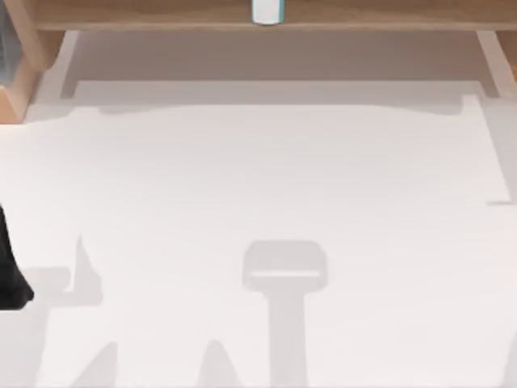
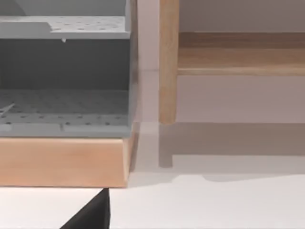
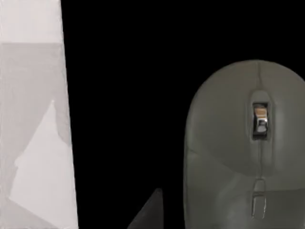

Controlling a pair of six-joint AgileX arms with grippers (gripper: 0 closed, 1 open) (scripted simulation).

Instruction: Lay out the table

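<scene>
White surface (image 1: 266, 178) bare mid-frame; wooden shelf (image 1: 161, 12) along top edge. Grey mouse (image 3: 243, 152) close under right wrist. Claw states: cannot tell.

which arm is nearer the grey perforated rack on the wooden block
Left, judging by views. The left arm sits at the white table's left edge, facing the grey perforated rack nearby; the right arm hangs over a grey computer mouse elsewhere.
</scene>
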